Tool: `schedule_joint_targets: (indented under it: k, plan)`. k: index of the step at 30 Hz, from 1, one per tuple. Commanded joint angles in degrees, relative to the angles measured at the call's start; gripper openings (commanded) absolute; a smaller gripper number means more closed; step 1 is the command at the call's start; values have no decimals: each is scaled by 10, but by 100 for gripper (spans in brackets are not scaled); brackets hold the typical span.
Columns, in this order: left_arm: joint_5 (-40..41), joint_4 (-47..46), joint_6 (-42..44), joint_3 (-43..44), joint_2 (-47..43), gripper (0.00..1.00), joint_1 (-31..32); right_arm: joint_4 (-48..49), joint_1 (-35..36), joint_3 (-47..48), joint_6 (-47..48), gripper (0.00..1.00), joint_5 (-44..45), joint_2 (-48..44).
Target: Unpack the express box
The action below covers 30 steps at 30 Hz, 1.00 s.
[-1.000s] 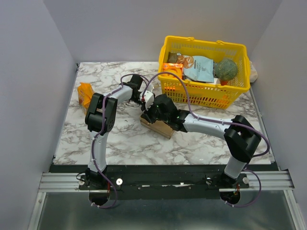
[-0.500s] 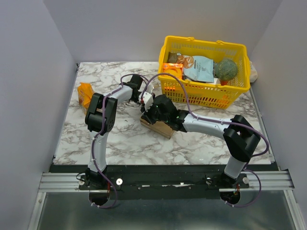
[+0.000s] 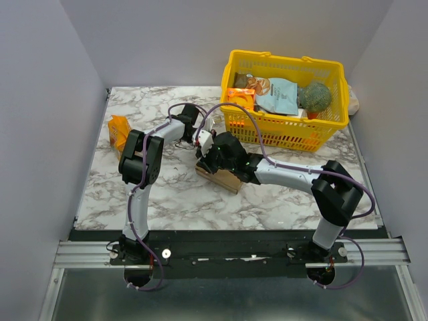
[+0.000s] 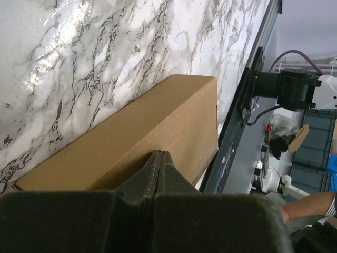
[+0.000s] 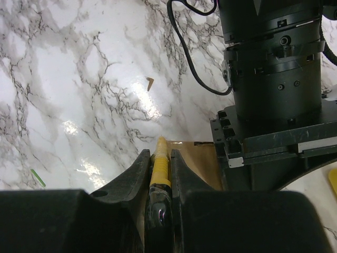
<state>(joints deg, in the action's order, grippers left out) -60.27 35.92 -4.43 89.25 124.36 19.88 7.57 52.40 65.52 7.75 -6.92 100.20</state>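
The white marble-patterned table carried everything. At its far right stood the yellow plastic mesh basket, which held a green broccoli head, a pale blue pouch and some orange packaging.

Both white-and-black arms reached inward to the middle of the table. The left arm came from the near left and the right arm from the near right, and their wrists met just in front of the basket's near-left corner.

Under them lay the express box, a small plain brown cardboard carton. It rested flat on the marble, apart from the basket, with its lid closed.

The left gripper had its two dark fingers pressed together with nothing between them. Their tips were over the box's top face, but contact could not be judged.

The right gripper was pinched narrowly around a slim yellow-and-black tool, whose tip pointed at the edge of the box beside the left wrist.

A small orange snack packet sat alone near the table's left edge, well apart from the box. On bare marble beyond the tool's tip lay a tiny bent scrap of brown cardboard — and, nearer the right wrist camera, a thin green sliver.
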Motion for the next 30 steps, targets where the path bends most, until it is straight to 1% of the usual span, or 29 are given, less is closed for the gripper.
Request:
schedule_joint_targets:
  k: [1, 6, 14, 19, 24, 27, 30]
  plan:
    - [72, 3, 38, -1, 32, 0, -1, -34, 3, 1, 22, 0, -16, -6]
    - [71, 9, 41, -2, 30, 0, -1, -46, 3, 1, 46, 1, -34, -13]
    - [78, 12, 57, -1, 31, 0, -3, -93, 2, 15, 3, 1, -29, -24]
    - [75, 19, 71, 0, 31, 0, -4, -99, 2, 16, 5, 0, -22, -36]
    - [64, 33, 99, 1, 28, 0, -4, -100, -3, 20, 26, 1, -45, -33]
    - [57, 42, 113, 5, 27, 0, -5, -100, -10, 22, 34, 1, -74, -33]
    - [34, 41, 134, 9, 8, 0, -7, -100, -12, 27, 51, 1, -94, -31]
